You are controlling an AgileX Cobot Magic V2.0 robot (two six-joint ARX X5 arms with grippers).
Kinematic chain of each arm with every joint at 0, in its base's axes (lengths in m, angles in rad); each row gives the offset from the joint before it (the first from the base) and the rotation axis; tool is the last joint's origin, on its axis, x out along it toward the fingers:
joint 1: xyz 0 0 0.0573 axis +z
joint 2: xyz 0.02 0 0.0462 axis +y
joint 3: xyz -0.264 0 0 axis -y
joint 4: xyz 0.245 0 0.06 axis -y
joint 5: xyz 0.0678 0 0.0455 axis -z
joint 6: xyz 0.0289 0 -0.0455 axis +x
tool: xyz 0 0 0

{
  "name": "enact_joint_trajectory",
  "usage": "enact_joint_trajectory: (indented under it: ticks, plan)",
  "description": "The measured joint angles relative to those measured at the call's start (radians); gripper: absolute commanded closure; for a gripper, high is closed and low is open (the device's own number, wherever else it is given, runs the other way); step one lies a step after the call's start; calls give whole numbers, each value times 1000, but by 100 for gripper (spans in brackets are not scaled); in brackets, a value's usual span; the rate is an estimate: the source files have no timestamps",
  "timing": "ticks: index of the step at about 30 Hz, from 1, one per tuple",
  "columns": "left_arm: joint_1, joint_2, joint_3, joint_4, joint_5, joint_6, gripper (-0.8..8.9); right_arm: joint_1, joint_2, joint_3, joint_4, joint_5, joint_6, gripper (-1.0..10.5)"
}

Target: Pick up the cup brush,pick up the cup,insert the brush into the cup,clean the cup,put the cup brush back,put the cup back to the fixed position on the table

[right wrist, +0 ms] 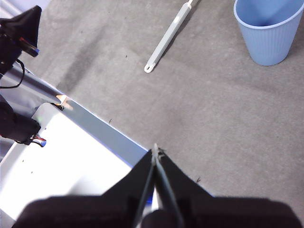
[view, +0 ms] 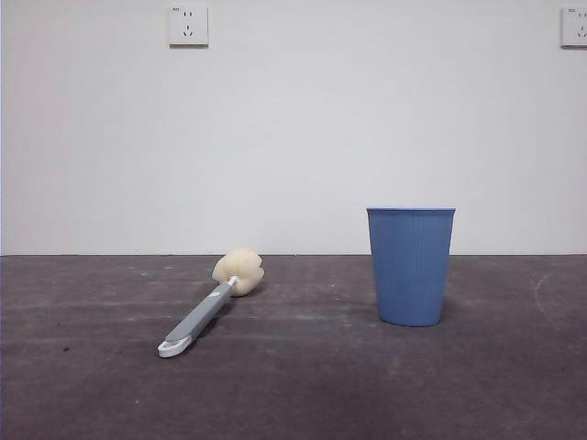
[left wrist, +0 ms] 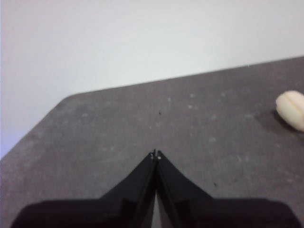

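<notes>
The cup brush (view: 206, 307) lies flat on the table (view: 293, 385) at left of centre, its cream sponge head toward the wall and its white looped tip toward the front. The blue ribbed cup (view: 411, 266) stands upright to its right, apart from it. In the right wrist view the brush handle (right wrist: 168, 38) and the cup (right wrist: 270, 31) lie far from my shut, empty right gripper (right wrist: 156, 152). My left gripper (left wrist: 156, 154) is shut and empty over bare table; only the sponge head (left wrist: 292, 109) shows at that view's edge. Neither gripper shows in the front view.
A white wall with two sockets (view: 188, 25) stands behind the table. The right wrist view shows the table's near edge (right wrist: 104, 121), a white base below it (right wrist: 61, 161), and black hardware with cables (right wrist: 19, 33).
</notes>
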Motion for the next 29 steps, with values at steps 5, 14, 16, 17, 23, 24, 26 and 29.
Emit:
enact_joint_trajectory:
  ticks: [5, 14, 16, 17, 23, 24, 26, 29]
  plan:
    - [0, 0, 0, -113, 4, -23, 817, 0, 0, 0, 0, 0, 0, 944]
    - [0, -2, 0, -113, 37, -92, 817, 0, 0, 0, 0, 0, 0, 944]
    - [0, -2, 0, -113, 36, -96, 817, 0, 0, 0, 0, 0, 0, 944]
    - [0, -2, 0, -113, 36, -98, 817, 0, 0, 0, -1, 0, 0, 944]
    - [0, -2, 0, -113, 36, -99, 817, 0, 0, 0, -1, 0, 0, 944]
    - [0, -2, 0, -113, 36, -99, 817, 0, 0, 0, -1, 0, 0, 944]
    - [0, -2, 0, -113, 36, -99, 817, 0, 0, 0, -1, 0, 0, 945]
    - [0, -2, 0, -113, 36, -99, 817, 1, -1, 0, -1, 0, 0, 944]
